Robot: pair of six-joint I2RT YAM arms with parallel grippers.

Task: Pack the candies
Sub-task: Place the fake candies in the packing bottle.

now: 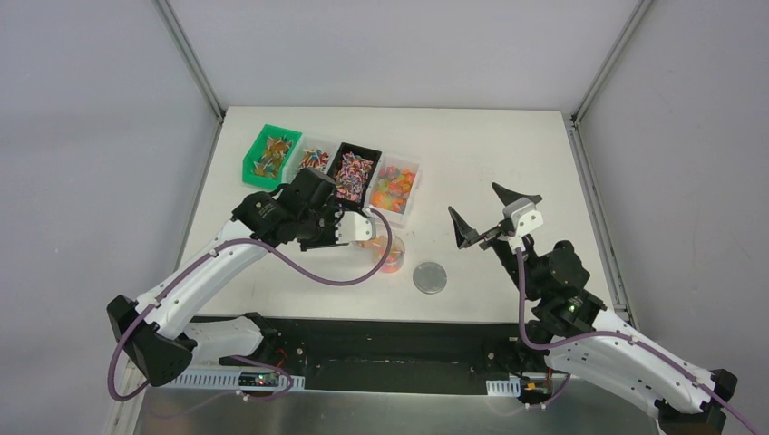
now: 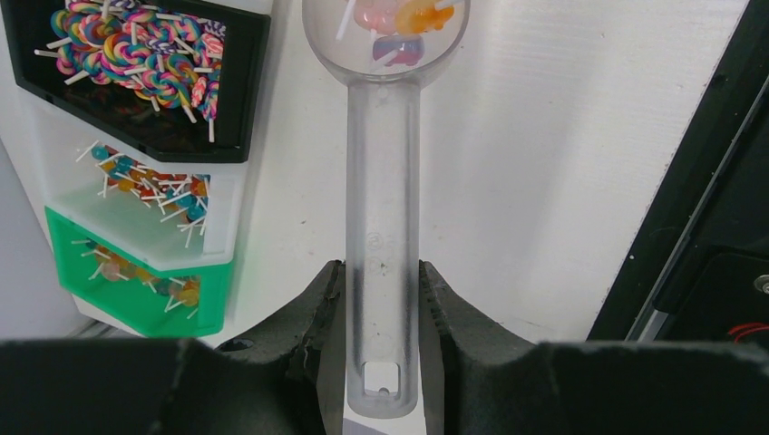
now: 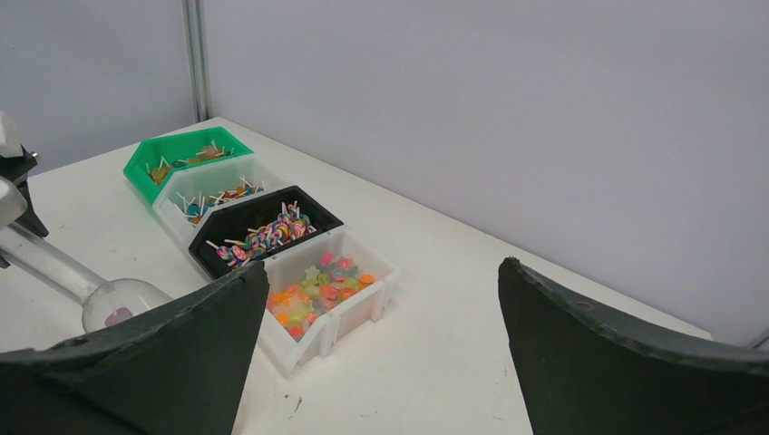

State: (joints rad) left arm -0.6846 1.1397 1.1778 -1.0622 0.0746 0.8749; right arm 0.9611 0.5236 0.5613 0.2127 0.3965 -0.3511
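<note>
Candies fill four bins at the back left: green (image 1: 270, 154), white (image 1: 313, 159), black (image 1: 354, 172) and white with orange gummies (image 1: 396, 186). My left gripper (image 1: 340, 231) is shut on the handle of a clear scoop (image 2: 383, 181). The scoop's bowl holds a few candies (image 2: 399, 23) and shows in the right wrist view (image 3: 122, 306). It hovers just left of a clear jar (image 1: 390, 256) that has candies in its bottom. My right gripper (image 1: 494, 213) is open and empty, raised above the table right of the jar; in its own view (image 3: 383, 265) the jaws stand wide apart.
A grey round lid disc (image 1: 431, 277) lies on the table right of the jar, near the front edge. The bins also show in the left wrist view (image 2: 136, 136) and the right wrist view (image 3: 263, 231). Grey walls enclose the table.
</note>
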